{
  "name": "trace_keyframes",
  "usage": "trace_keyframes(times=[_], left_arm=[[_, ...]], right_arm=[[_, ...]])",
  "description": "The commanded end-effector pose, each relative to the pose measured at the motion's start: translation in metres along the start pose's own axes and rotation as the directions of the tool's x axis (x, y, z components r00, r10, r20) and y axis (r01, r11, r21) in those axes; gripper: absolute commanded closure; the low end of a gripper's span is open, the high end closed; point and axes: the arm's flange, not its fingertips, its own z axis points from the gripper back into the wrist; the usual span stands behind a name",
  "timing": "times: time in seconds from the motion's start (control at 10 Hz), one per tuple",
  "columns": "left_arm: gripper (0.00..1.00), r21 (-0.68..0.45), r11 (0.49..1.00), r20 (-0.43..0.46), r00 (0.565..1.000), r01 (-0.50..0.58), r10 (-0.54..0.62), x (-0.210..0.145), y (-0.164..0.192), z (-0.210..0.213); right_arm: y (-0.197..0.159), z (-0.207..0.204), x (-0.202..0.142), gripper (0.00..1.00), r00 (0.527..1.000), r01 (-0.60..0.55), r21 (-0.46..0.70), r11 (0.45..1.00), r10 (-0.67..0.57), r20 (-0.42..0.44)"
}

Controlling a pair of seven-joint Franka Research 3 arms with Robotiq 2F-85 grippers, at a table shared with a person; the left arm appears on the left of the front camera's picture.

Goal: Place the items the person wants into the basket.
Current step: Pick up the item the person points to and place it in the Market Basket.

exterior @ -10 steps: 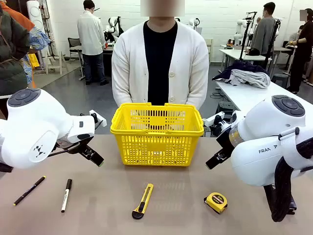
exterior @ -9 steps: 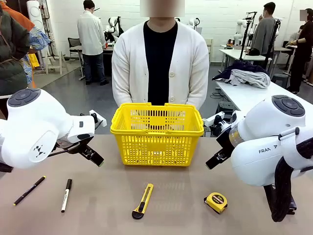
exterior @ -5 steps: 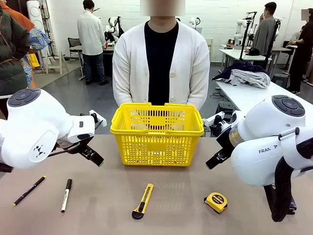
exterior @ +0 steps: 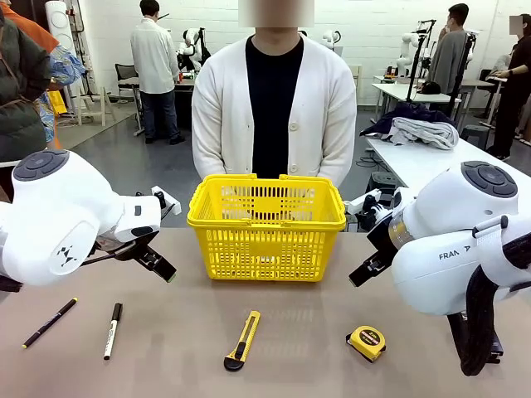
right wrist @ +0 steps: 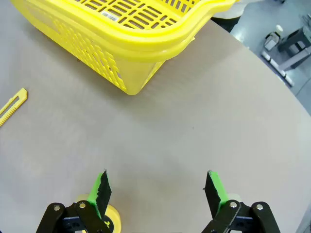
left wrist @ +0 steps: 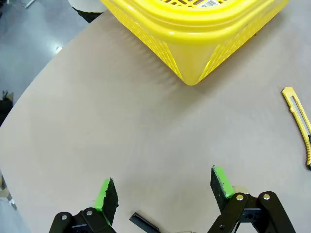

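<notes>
- A busy workshop with other tables and people lies behind a brown table (exterior: 299, 369). The person (exterior: 274, 108) in a white cardigan stands at its far side, arms hanging down.
- The yellow basket (exterior: 265, 240) stands upright at the far middle of the table, just in front of the person.
- The thin black pen (exterior: 50, 322) lies flat at the near left. The white marker (exterior: 113, 330) lies just to its right, and the two do not touch.
- The yellow-and-black utility knife (exterior: 242, 340) lies flat on the near middle of the table, in front of the basket and well apart from it.
- The yellow tape measure (exterior: 366, 342) sits to the right of the knife, near the right arm.
- The left gripper (left wrist: 163, 189) hangs above bare table to the left of the basket, its fingers spread wide with nothing between them.
- The right gripper (right wrist: 158, 189) hangs above the table to the right of the basket, likewise spread wide and empty. In its wrist view the tape measure shows beside one finger.
</notes>
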Motion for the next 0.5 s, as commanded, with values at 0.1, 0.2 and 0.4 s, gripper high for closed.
trace_keyframes(times=[0.1, 0.2, 0.4], left_arm=[[0.0, -0.02, 1.0, 0.028, 1.0, 0.014, -0.014, 0.004, 0.018, 0.086], [0.0, -0.01, 1.0, 0.02, 1.0, 0.022, -0.022, 0.009, 0.024, 0.12], [0.0, -0.023, 0.999, 0.022, 0.999, 0.044, -0.043, 0.028, 0.029, 0.173]], right_arm=[[-0.026, 0.098, 0.002, 0.0, 0.996, 0.079, -0.007, 0.997, -0.079, 0.028], [-0.039, 0.141, 0.003, 0.0, 0.991, 0.13, 0.009, 0.992, -0.13, 0.021], [-0.042, 0.218, 0.016, 0.0, 0.991, 0.13, -0.039, 0.991, -0.129, 0.022]])
